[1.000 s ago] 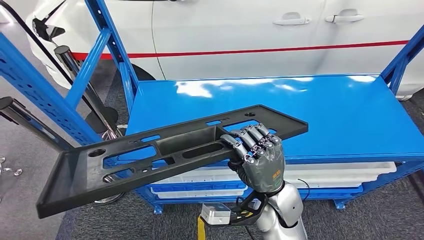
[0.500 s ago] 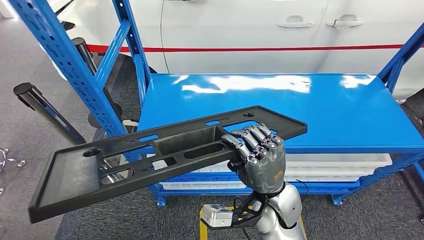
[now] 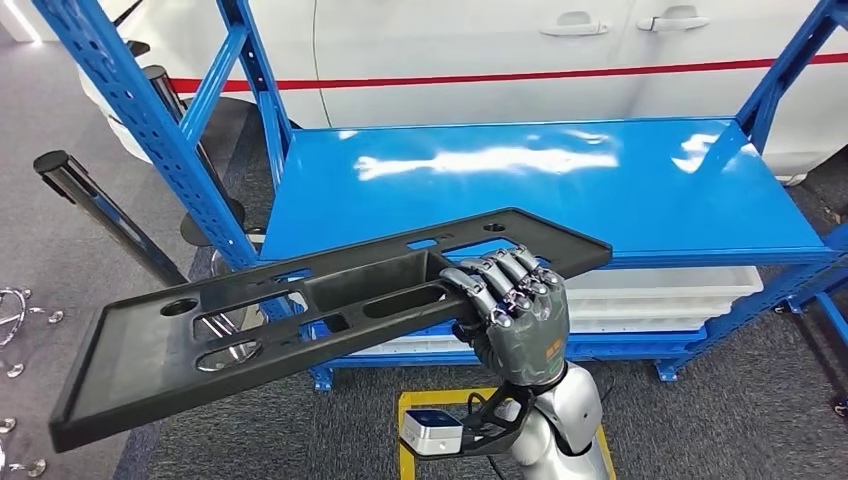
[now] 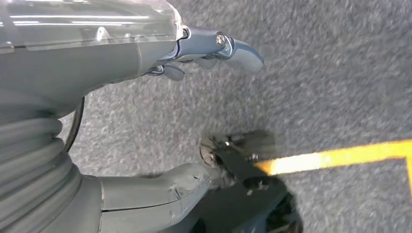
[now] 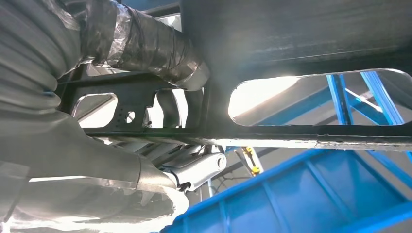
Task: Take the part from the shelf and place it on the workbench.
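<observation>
Shelving (image 3: 150,120) in blue steel is seen ahead in the head view, its glossy blue shelf (image 3: 560,190) backed by a white car (image 3: 480,40) with a red stripe, and white trays (image 3: 660,295) are stacked on the level beneath. Grey carpet (image 3: 760,400) is spread under everything, marked by a yellow line (image 4: 340,156) in the left wrist view. Across the foreground the part (image 3: 150,365), a long black panel pierced by slots and round holes, is held level in the air, in front of the shelf edge and clear of it. The part is gripped near its right end by the right hand (image 3: 515,315), whose fingers (image 3: 500,280) are curled over its rim. The left hand (image 4: 160,53) is seen hanging over the carpet, its fingers apart and nothing held.
</observation>
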Controlling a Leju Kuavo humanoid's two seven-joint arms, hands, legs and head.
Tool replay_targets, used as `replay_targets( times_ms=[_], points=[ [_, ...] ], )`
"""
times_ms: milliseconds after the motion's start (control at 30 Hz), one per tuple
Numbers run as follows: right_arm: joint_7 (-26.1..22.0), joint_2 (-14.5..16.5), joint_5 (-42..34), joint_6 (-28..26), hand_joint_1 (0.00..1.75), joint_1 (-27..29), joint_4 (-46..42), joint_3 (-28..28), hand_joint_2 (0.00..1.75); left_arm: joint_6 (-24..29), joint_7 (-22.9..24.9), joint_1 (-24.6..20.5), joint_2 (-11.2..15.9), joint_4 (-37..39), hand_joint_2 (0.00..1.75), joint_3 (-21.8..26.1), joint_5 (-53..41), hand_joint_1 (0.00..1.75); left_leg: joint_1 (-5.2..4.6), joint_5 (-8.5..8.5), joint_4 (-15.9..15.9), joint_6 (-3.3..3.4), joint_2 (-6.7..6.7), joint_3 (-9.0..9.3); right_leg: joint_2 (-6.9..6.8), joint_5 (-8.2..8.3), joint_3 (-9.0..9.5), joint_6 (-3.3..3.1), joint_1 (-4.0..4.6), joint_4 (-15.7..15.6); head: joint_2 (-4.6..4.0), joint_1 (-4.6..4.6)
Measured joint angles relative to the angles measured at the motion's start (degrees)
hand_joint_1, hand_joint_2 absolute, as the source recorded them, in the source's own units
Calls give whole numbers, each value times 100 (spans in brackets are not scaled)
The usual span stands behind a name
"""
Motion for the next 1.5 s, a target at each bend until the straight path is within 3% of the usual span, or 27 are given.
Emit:
replay_targets(
  times_ms=[67, 100, 133, 200, 267, 333, 400, 433, 533, 567, 600, 633, 700, 767, 833, 900, 967, 1000, 1067, 1100, 1133, 1167, 1233, 1300, 1333, 1433, 1500],
  points=[
    [0, 0, 30, 0, 175, -2, 5, 4, 175, -20, -7, 0, -2, 0, 175, 1, -5, 0, 24, -383, 625, -42, 2, -106, -15, 116, -157, -18, 8, 7, 0, -4],
    [0, 0, 36, 0, 175, -3, 9, 4, 175, -25, -8, -1, -3, 0, 175, 1, -7, 0, 34, -387, 778, -57, 3, -72, -21, 176, -241, -14, 10, 14, 0, -3],
    [0, 0, 39, 0, 175, -3, 13, 4, 175, -28, -10, -1, -4, 0, 175, 1, -8, 0, 42, -277, 758, -64, 3, 50, -24, 236, -329, -6, 10, 23, 0, -4],
    [0, 1, 49, 0, 175, -5, 16, 4, 175, -28, -16, -9, -2, 0, 175, 1, -8, 0, 49, -16, 198, -47, 2, 560, -23, 348, -480, 24, 7, 48, 0, -5],
    [0, 2, 57, -1, 175, -10, 15, 4, 175, -29, -21, -26, 3, 0, 175, 1, -8, 0, 26, -28, -578, -1, -5, 1116, -24, 446, -570, 81, 12, 66, 0, -4],
    [-1, 2, 57, -2, 175, -17, 15, 4, 175, -31, -26, -34, 7, 0, 175, 1, -8, 0, -12, -90, -930, 52, -10, 1296, -34, 548, -592, 154, 7, 47, 0, -3],
    [-1, 1, 57, -2, 175, -21, 16, 4, 175, -33, -29, -32, 3, 0, 175, 1, -8, 0, -3, 17, -985, 128, 7, 1236, -21, 545, -627, 220, -5, 63, 0, -2],
    [0, -1, 57, -2, 175, -23, 17, 4, 175, -35, -29, -33, 2, 0, 175, 1, -8, 0, 4, 87, -1008, 178, 24, 1196, -4, 405, -673, 242, -10, 163, 0, -1],
    [1, -4, 66, -2, 175, -28, 42, 4, 175, -44, -26, -38, 2, 0, 175, 3, -7, 0, -13, 281, -1012, 290, 61, 984, 37, -394, -901, 275, -26, 1022, 0, -1],
    [1, -4, 70, -2, 175, -29, 58, 4, 175, -45, -22, -39, 2, 0, 175, 3, -6, 0, -21, 340, -997, 296, 65, 895, 39, -532, -944, 286, -30, 1342, 0, -1],
    [1, -4, 75, -2, 175, -31, 74, 4, 175, -46, -16, -38, 2, 0, 175, 3, -6, 0, -25, 397, -976, 288, 66, 802, 39, -522, -929, 296, -35, 1537, 0, -2],
    [1, -4, 78, -2, 175, -34, 89, 4, 175, -46, -9, -37, 2, 0, 175, 4, -6, 0, -26, 448, -947, 275, 67, 703, 39, -399, -838, 304, -42, 1574, 0, -2],
    [1, -4, 81, -2, 175, -40, 108, 4, 175, -46, 1, -35, 2, 0, 175, 8, -6, 0, -23, 527, -854, 237, 65, 515, 37, -127, -395, 303, -64, 1100, 0, -2],
    [-1, -2, 90, -2, 175, -51, 112, 5, 175, -43, 5, -34, 3, 0, 175, 10, -5, 0, -36, 569, -739, 192, 60, 371, 42, -189, 110, 288, -57, 375, 0, -3],
    [-2, 1, 102, -2, 175, -63, 115, 6, 175, -41, 8, -32, 4, 0, 175, 11, -6, 0, -51, 615, -677, 137, 59, 304, 54, -322, 280, 251, -29, 55, 0, -3],
    [-2, 2, 117, -2, 175, -70, 127, 6, 175, -41, 13, -27, 4, 0, 175, 14, -11, 0, -36, 682, -675, 70, 57, 275, 56, -274, 219, 173, -20, 56, 0, -3],
    [-2, 5, 138, -1, 175, -75, 143, 7, 175, -43, 18, -24, 4, 0, 175, 15, -21, 0, -7, 515, -546, 6, 49, 186, 37, -162, 125, 62, -22, 42, 0, -4],
    [-1, 7, 147, -1, 175, -77, 149, 8, 175, -45, 20, -22, 4, 0, 175, 16, -26, 0, 6, 287, -345, -21, 45, 107, 27, -95, 55, 14, -27, 33, 0, -4],
    [0, 9, 155, 0, 175, -79, 156, 8, 175, -49, 23, -24, 1, 0, 175, 16, -37, 0, 17, -261, 319, -64, 45, -78, 18, 31, -103, -31, -13, 38, 0, -4],
    [0, 9, 157, 0, 175, -79, 160, 8, 175, -50, 27, -25, -2, 0, 175, 16, -42, 0, 20, -409, 645, -76, 45, -134, 14, 95, -190, -34, -2, 41, 0, -4],
    [-1, 9, 158, 0, 175, -79, 165, 8, 175, -51, 32, -27, -4, 0, 175, 16, -47, 0, 20, -415, 843, -75, 45, -121, 11, 158, -277, -35, 10, 45, 0, -4],
    [-1, 9, 160, 0, 175, -80, 169, 8, 175, -52, 38, -28, -4, 0, 175, 16, -52, 0, 16, -306, 853, -58, 43, -15, 9, 218, -359, -34, 21, 49, 0, -4],
    [-1, 9, 161, 0, 175, -81, 173, 8, 175, -52, 48, -34, 2, -1, 175, 16, -60, 0, -19, -11, 291, 21, 36, 495, 13, 327, -485, -27, 32, 52, 0, -4],
    [-1, 10, 164, -1, 175, -82, 173, 8, 175, -51, 52, -50, 23, -2, 175, 16, -71, 0, -82, 6, -562, 115, 30, 1088, 11, 421, -552, 9, 32, 53, 0, -4],
    [0, 11, 167, -1, 175, -82, 173, 8, 175, -50, 54, -58, 33, -2, 175, 16, -77, 0, -111, -36, -842, 146, 26, 1255, 4, 471, -568, 37, 23, 44, 0, -4],
    [-1, 10, 175, -2, 175, -81, 173, 8, 175, -50, 73, -60, 34, -1, 175, 16, -86, 0, -122, 58, -1107, 211, 38, 1299, 1, 562, -603, 123, 0, 0, 0, -3],
    [-1, 8, 175, -2, 175, -81, 173, 8, 175, -51, 90, -56, 23, 0, 175, 17, -88, 0, -89, 217, -1190, 281, 68, 1230, 26, 238, -700, 163, 0, 233, 0, -1]
  ],
)
